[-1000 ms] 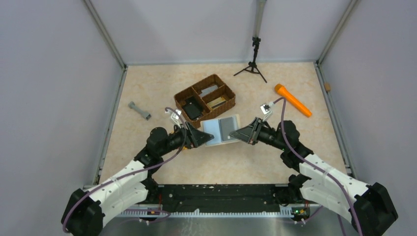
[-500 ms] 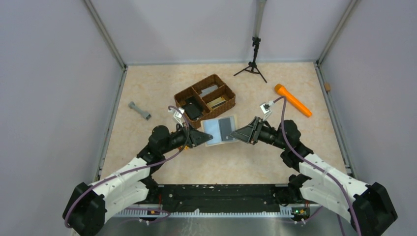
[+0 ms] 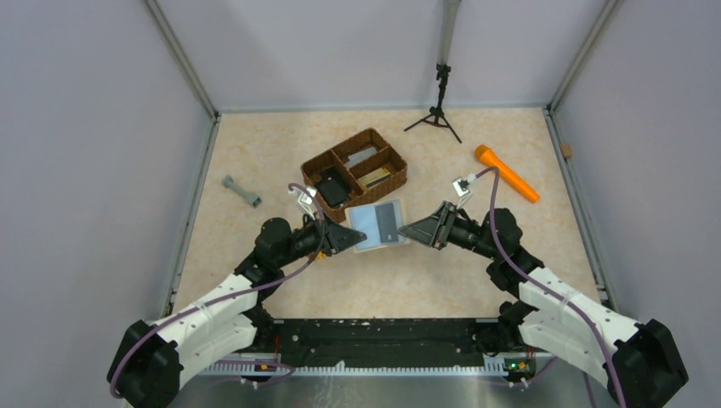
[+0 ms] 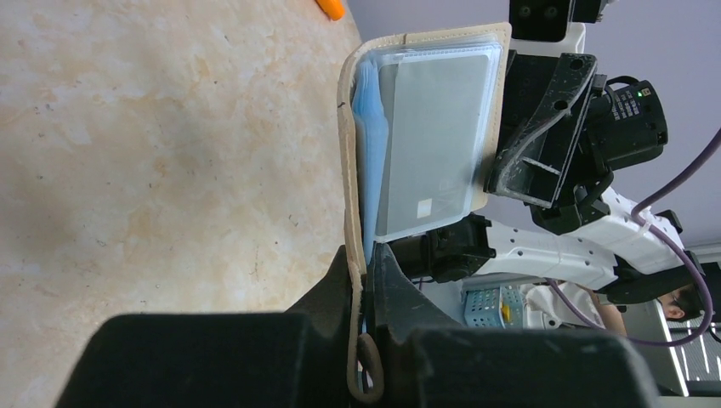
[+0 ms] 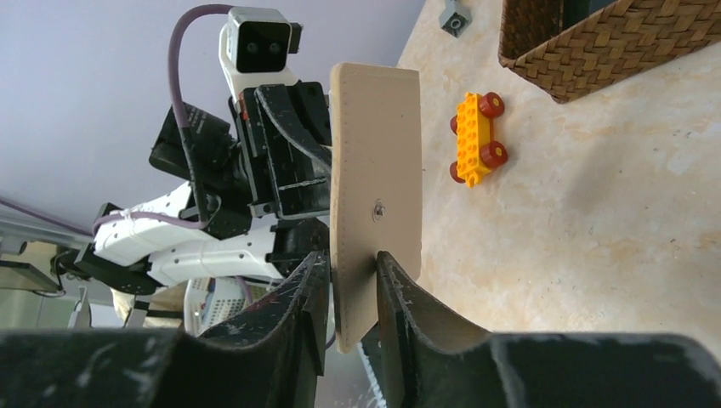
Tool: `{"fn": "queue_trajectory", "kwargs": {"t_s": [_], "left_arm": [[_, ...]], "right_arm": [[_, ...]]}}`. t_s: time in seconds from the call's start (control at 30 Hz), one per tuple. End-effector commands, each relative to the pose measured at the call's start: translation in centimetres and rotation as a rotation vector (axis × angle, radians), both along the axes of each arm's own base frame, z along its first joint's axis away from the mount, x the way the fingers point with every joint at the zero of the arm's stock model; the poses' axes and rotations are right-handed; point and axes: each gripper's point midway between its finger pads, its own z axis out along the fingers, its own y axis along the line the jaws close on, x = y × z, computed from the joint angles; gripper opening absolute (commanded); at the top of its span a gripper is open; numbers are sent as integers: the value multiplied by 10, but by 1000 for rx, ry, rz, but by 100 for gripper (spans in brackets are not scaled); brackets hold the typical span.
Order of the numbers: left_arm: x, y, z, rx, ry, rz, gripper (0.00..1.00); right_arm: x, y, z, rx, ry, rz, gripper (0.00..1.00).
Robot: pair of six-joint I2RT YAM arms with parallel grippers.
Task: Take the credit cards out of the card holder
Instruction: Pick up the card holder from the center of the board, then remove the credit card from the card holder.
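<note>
The card holder is hanging open between the two arms, just in front of the wicker tray, with its pale blue inside facing up. The left end effector is clamping the edge of one flap, the cream binding running between its fingers. The right end effector is slightly open around the opposite flap, whose beige outer face with the tiny stud is showing to the right wrist camera. A greyish credit card is sitting inside a clear sleeve, not yet out. An orange flashlight is lying on the surface well apart to the right, and a yellow toy brick with red wheels is lying near the tray.
</note>
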Motion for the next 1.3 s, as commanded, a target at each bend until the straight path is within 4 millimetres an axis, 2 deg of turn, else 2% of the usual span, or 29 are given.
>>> {"fn": "queue_trajectory", "kwargs": {"t_s": [0.0,0.17,0.3,0.43,0.6,0.77,0.83,0.93,1.13,1.27], "left_arm": [[2,-2,30,-63,-102,-5,0],[0,-2,33,-72,-110,-17,0],[-2,-3,36,-80,-115,-31,0],[-4,-5,38,-80,-126,-48,0],[-4,-8,33,-70,-116,-67,0],[0,-9,22,-41,-87,-60,0],[0,-10,19,-38,-81,-65,0],[-1,-11,22,-49,-84,-79,0],[-4,-11,28,-60,-93,-88,0],[-6,-10,32,-66,-105,-91,0]], "right_arm": [[2,-1,17,22,-48,-12,26],[4,-1,14,8,-43,-17,19],[6,0,6,-34,-31,-16,25],[9,2,-3,-67,-11,-10,27],[6,5,-3,-44,-12,16,21],[1,4,12,12,-59,27,33],[0,3,14,10,-63,18,34],[3,1,12,-7,-55,-2,24],[4,2,9,-17,-43,2,20],[7,2,1,-49,-23,-3,22]]}}
